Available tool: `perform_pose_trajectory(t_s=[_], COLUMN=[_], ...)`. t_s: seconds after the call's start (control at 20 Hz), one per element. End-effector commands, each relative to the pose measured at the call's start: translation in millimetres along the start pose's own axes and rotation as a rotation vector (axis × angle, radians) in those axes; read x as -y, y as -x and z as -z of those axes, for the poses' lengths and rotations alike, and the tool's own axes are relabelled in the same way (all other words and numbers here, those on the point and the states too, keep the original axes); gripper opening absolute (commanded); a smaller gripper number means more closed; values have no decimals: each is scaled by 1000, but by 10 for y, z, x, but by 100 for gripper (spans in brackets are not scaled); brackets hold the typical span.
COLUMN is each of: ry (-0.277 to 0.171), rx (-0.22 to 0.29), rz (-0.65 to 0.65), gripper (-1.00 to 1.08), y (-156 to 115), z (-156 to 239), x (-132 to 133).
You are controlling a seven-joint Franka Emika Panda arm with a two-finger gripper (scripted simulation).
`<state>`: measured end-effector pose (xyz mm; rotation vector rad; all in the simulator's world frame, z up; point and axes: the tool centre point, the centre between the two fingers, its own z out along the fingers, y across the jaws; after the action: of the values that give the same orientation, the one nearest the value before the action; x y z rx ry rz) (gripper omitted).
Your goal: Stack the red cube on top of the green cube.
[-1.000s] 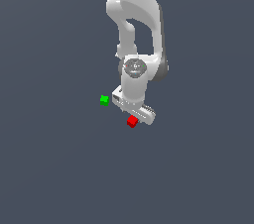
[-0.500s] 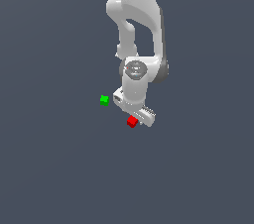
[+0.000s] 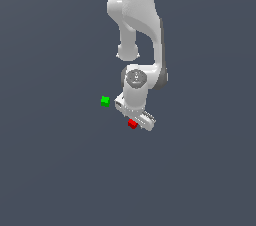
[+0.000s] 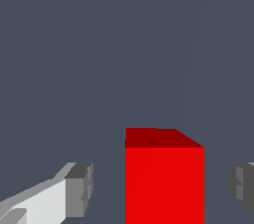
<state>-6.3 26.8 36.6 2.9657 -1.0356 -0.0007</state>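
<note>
The red cube (image 3: 132, 124) lies on the dark grey floor, partly under the white gripper (image 3: 135, 119) in the exterior view. In the wrist view the red cube (image 4: 163, 178) sits between the two grey fingertips (image 4: 82, 188), with a gap on each side. The gripper (image 4: 161, 186) is open around the cube and does not touch it. The green cube (image 3: 105, 101) lies on the floor a short way toward the exterior view's left of the gripper, apart from the red cube. It does not show in the wrist view.
The white arm (image 3: 140, 25) rises above the gripper toward the top of the exterior view. The plain dark grey floor (image 3: 50, 170) surrounds both cubes.
The gripper has lowered over the red cube, which now shows less beneath the hand. Both cubes stay where they were.
</note>
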Motion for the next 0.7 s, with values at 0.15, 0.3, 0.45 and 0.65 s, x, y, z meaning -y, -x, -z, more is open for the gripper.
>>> perform_pose_trajectory(t_s=[0.15,0.3,0.45,0.65], ry=[0,0,0,0], rx=[0,0,0,0], rz=[-1,-1,-1,-1], gripper=[100,-100,-100,-100], y=[-4,-6,-6,-6], z=[-158,-167,-167,-167], x=[7,9,9,9])
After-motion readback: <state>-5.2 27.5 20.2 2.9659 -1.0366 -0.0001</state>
